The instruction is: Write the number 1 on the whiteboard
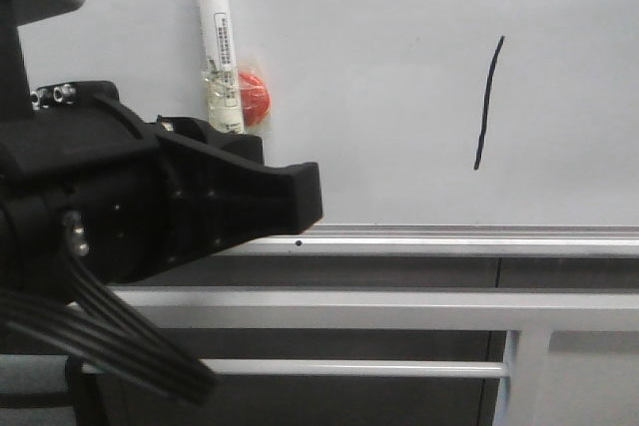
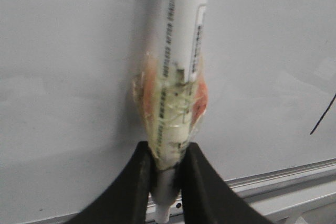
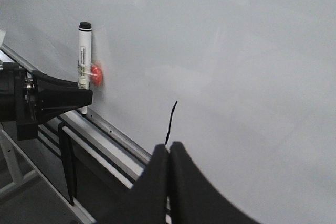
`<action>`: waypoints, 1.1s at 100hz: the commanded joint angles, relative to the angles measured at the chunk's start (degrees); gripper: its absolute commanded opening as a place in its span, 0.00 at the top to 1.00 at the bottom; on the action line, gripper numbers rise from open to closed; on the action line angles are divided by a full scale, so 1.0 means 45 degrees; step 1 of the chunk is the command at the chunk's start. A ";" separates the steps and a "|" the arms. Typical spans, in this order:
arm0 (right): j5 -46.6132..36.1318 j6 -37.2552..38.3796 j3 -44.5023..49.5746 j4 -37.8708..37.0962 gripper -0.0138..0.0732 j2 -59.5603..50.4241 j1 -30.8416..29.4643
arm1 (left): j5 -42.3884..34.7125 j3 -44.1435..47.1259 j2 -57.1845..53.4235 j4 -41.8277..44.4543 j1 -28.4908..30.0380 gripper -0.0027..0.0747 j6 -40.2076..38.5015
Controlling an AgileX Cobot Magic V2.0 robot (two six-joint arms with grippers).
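Note:
The whiteboard (image 1: 379,67) fills the background, with its silver edge rail (image 1: 449,241) below. The number 1 (image 1: 488,102) is a thin, slightly slanted black stroke at the right; it also shows in the right wrist view (image 3: 170,121) and at the edge of the left wrist view (image 2: 323,119). A white marker (image 1: 218,42) with a black cap and a taped-on red magnet (image 1: 254,95) stands upright against the board. My left gripper (image 2: 168,174) is shut on the marker's lower end (image 2: 178,51). My right gripper (image 3: 169,148) is shut and empty, held back from the board.
Grey horizontal bars (image 1: 399,308) and a white rod (image 1: 349,368) run below the board's rail. The left arm's black body and cables (image 1: 110,226) fill the lower left of the front view and show in the right wrist view (image 3: 47,100).

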 commanded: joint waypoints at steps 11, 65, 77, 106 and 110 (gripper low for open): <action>-0.1060 -0.0178 -0.0321 -0.0008 0.91 0.0161 -0.0073 | -0.1342 -0.0219 -0.0267 -0.0034 0.0193 0.68 -0.0126; -0.0980 -0.0178 -0.0321 -0.0008 0.91 0.0161 -0.0073 | -0.2546 0.0057 -0.0267 -0.0644 -0.0655 0.49 -0.0126; -0.0980 -0.0178 -0.0321 -0.0026 0.91 0.0161 -0.0073 | -0.2970 0.0351 -0.0267 -0.1223 -0.1230 0.49 -0.0126; -0.0869 -0.0178 -0.0321 -0.0162 0.91 0.0161 -0.0073 | -0.3133 0.0517 -0.1061 -0.3130 -0.2185 0.62 0.1031; -0.0898 -0.0178 -0.0321 -0.0201 0.91 0.0161 -0.0073 | -0.3133 0.0579 -0.1361 -0.3107 -0.2186 0.74 0.1499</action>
